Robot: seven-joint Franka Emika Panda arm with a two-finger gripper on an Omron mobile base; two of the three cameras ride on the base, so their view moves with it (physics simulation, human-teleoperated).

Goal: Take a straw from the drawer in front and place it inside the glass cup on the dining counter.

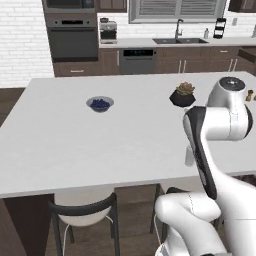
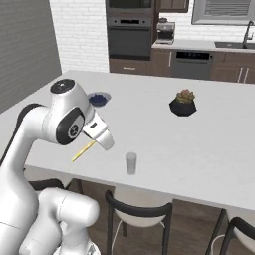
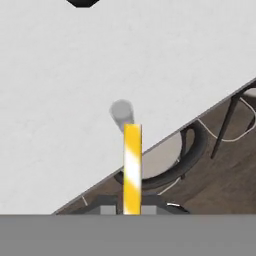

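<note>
The tool is clamped on the straw, which slants down from it toward 8 o'clock in the right base view, above the near edge of the white desk. The glass cup stands upright on that desk near its front edge, at the tool's 4 o'clock, apart from the straw. In the hand view, the straw's tip points at the cup.
</note>
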